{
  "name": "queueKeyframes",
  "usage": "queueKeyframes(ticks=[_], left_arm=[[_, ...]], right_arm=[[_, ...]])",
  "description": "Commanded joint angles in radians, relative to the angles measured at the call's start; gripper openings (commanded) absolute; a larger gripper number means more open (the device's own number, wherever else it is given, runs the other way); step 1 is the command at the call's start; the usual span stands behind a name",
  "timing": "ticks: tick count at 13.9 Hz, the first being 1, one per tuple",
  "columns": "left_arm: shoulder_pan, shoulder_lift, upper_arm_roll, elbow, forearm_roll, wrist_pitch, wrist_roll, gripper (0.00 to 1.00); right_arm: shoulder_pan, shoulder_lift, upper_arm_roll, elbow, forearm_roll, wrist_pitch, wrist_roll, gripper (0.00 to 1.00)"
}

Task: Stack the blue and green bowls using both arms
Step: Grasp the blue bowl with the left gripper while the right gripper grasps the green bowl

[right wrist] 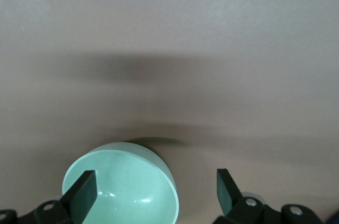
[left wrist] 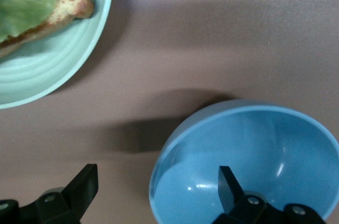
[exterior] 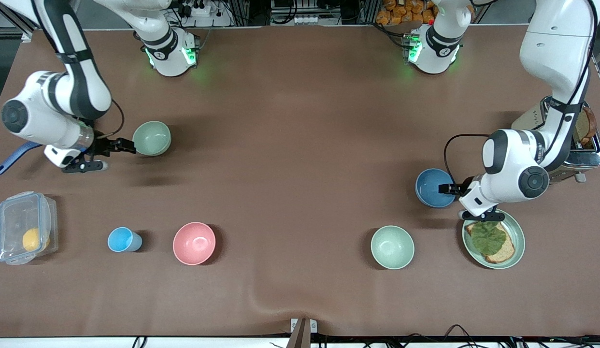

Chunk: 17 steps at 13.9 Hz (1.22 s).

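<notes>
Grippers are moving wide open at two bowls, one at each end of the brown table (exterior: 300, 145).

Starting at the right arm's end, the right gripper (exterior: 128, 145) is moving low with its fingers (right wrist: 82, 192) spread wide, one of them over the rim of the green bowl (exterior: 152, 138), and it is holding nothing. Nearer the camera are sitting a clear box (exterior: 24, 227), a little blue cup (exterior: 124, 239), a pink bowl (exterior: 194, 243) and a second green bowl (exterior: 392, 247). At the left arm's end, the left gripper (exterior: 447, 189) is moving wide open too, one finger inside the blue bowl (exterior: 433, 187) and one outside. A green plate (exterior: 517, 237) with bread and a leaf is lying just beside that bowl.
</notes>
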Motion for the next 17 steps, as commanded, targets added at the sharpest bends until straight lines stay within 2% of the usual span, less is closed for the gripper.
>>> queueKeyframes(ticks=[1, 2, 3, 4, 7, 10, 11, 13, 15, 16, 17], left_arm=[[-0.007, 0.015, -0.005, -0.009, 0.022, 0.053, -0.007, 0.36], [-0.013, 0.019, -0.004, -0.008, 0.022, 0.066, -0.022, 0.10], [-0.016, 0.028, -0.005, -0.006, 0.022, 0.076, -0.035, 0.00], [-0.016, 0.029, -0.005, -0.006, 0.022, 0.079, -0.039, 0.00], [-0.018, 0.020, -0.008, -0.004, 0.013, 0.080, -0.085, 0.00], [-0.034, -0.027, -0.007, 0.002, 0.024, 0.074, -0.098, 0.00], [-0.034, -0.055, -0.008, -0.001, 0.024, 0.068, -0.096, 0.00], [-0.030, -0.125, -0.014, 0.003, 0.021, 0.039, -0.105, 0.00], [-0.028, -0.191, -0.025, 0.012, -0.001, 0.022, -0.139, 0.00], [-0.028, -0.222, -0.045, 0.014, -0.036, 0.007, -0.166, 0.00], [-0.028, -0.242, -0.060, 0.017, -0.070, -0.006, -0.198, 0.00]], right_arm=[[0.009, -0.040, 0.000, -0.106, 0.012, 0.114, -0.070, 1.00], [0.010, -0.037, 0.000, -0.132, 0.011, 0.159, -0.070, 1.00], [0.010, -0.034, 0.000, -0.154, 0.011, 0.200, -0.072, 1.00], [0.010, -0.029, 0.000, -0.161, 0.011, 0.219, -0.075, 1.00], [0.006, -0.029, 0.000, -0.181, 0.011, 0.236, -0.107, 0.83], [0.006, -0.030, 0.000, -0.247, 0.011, 0.316, -0.122, 0.81], [0.000, -0.026, -0.001, -0.252, 0.012, 0.334, -0.144, 0.75], [-0.028, -0.021, -0.001, -0.257, 0.011, 0.337, -0.179, 0.55], [-0.052, -0.017, 0.000, -0.257, 0.011, 0.336, -0.198, 0.16], [-0.053, -0.017, 0.000, -0.257, 0.012, 0.331, -0.196, 0.02], [-0.056, -0.018, 0.000, -0.252, 0.012, 0.324, -0.195, 0.00]])
